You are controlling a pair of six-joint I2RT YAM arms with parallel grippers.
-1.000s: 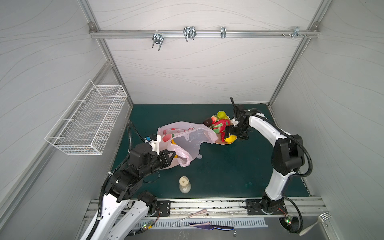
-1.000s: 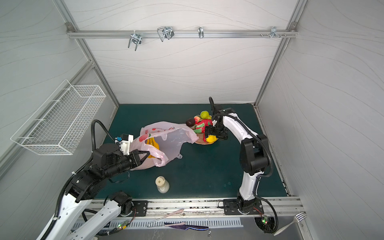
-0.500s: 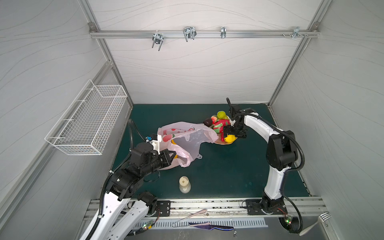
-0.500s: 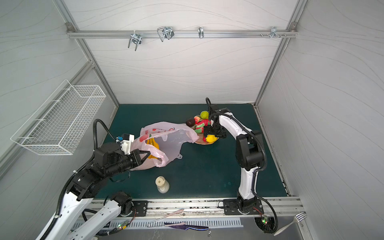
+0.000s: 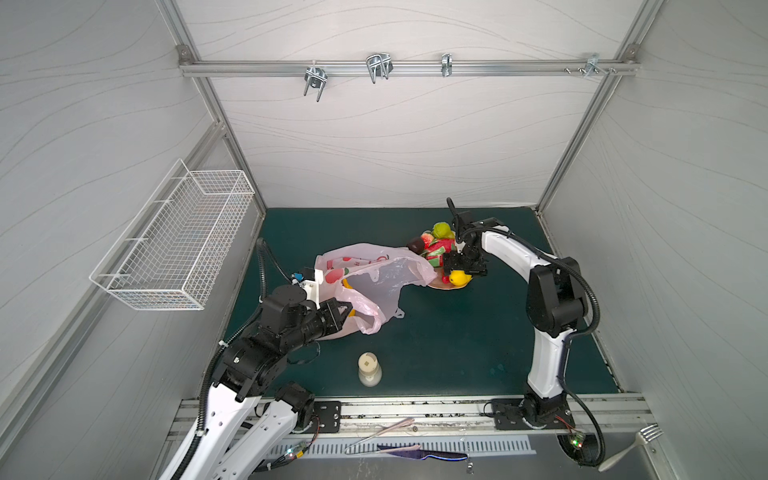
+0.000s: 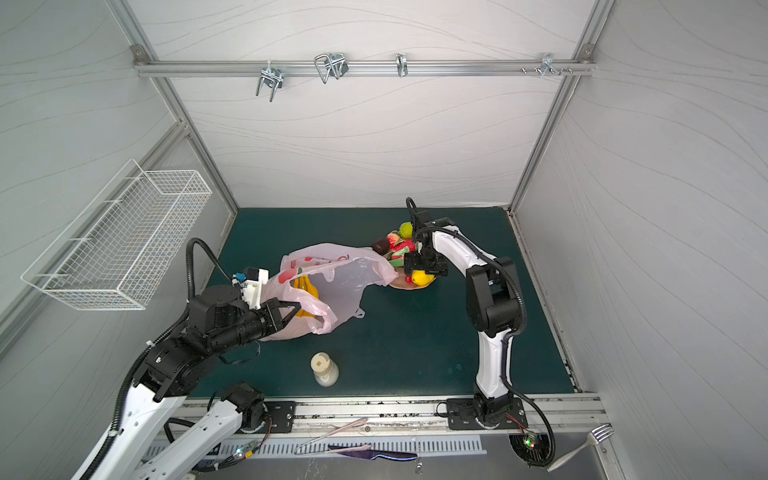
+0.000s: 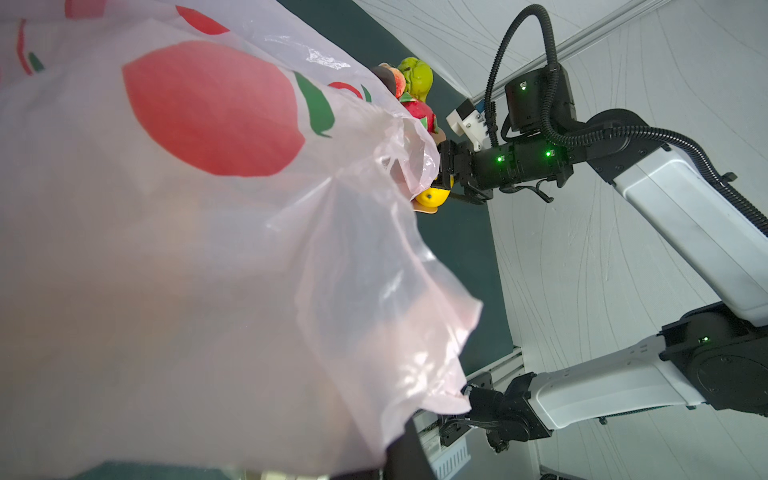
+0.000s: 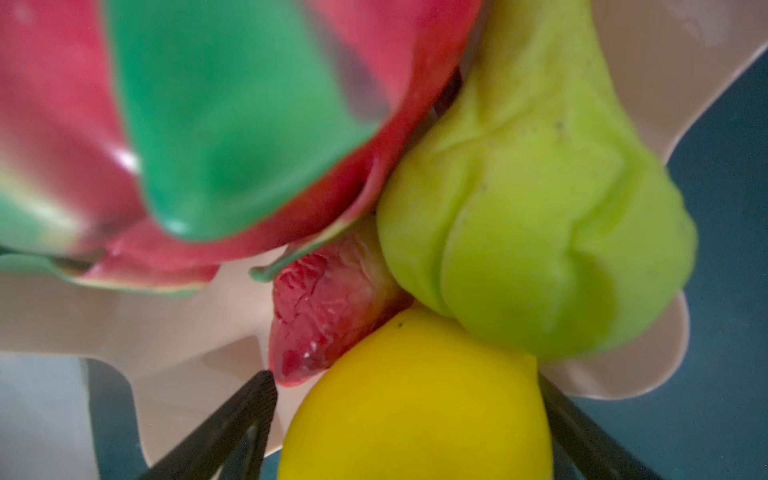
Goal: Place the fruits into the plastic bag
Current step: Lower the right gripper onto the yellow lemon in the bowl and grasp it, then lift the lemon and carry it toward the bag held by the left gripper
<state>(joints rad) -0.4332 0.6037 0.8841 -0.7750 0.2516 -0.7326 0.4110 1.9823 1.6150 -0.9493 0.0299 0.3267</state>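
Observation:
The pink plastic bag (image 5: 374, 278) (image 6: 332, 274) lies open on the green mat, and my left gripper (image 5: 347, 309) (image 6: 297, 309) is shut on its near rim. In the left wrist view the bag (image 7: 208, 249) fills most of the picture. Yellow bananas (image 6: 305, 286) lie inside it. The peach dish (image 5: 440, 286) holds a lemon (image 5: 458, 277) (image 8: 415, 415), a green pear (image 5: 441, 229) (image 8: 540, 228), a red dragon fruit, a strawberry (image 8: 324, 316) and a dark plum (image 5: 414, 245). My right gripper (image 5: 457, 276) (image 8: 403, 376) is open with a finger on each side of the lemon.
A small cream bottle (image 5: 369, 368) stands on the mat near the front edge. A white wire basket (image 5: 174, 245) hangs on the left wall. A knife (image 5: 419, 451) and a fork (image 5: 636, 444) lie on the front rail.
The right arm's elbow has swung left and its gripper has settled lower over the lemon, its jaws narrowing a little. The left arm and bag have stayed still.

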